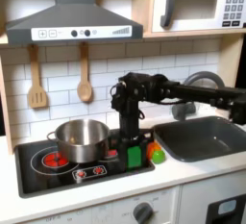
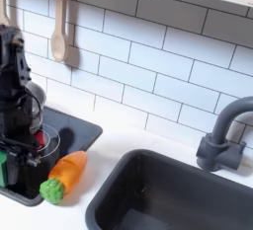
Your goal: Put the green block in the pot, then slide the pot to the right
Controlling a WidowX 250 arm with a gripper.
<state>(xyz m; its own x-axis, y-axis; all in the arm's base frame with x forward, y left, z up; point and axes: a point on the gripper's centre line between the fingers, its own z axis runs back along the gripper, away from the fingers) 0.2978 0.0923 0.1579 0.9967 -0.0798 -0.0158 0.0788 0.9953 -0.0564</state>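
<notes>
The silver pot [image 1: 82, 139] stands on the black stove top [image 1: 34, 175], on the first exterior view's left half. To its right the arm reaches straight down, and my gripper [image 1: 132, 152] is shut on the small green block [image 1: 132, 159] at the stove's right front corner, about level with the stove surface. In the second exterior view the gripper [image 2: 10, 163] is at the left edge, with a sliver of the green block [image 2: 4, 171] between its fingers. The pot is apart from the gripper, to its left in the first exterior view.
A toy vegetable in orange, yellow and green [image 1: 154, 153] [image 2: 63, 174] lies on the counter just right of the gripper. The dark sink [image 1: 197, 136] [image 2: 173, 194] and faucet [image 2: 222, 133] are further right. A spatula and a spoon [image 1: 85, 86] hang on the tiled wall.
</notes>
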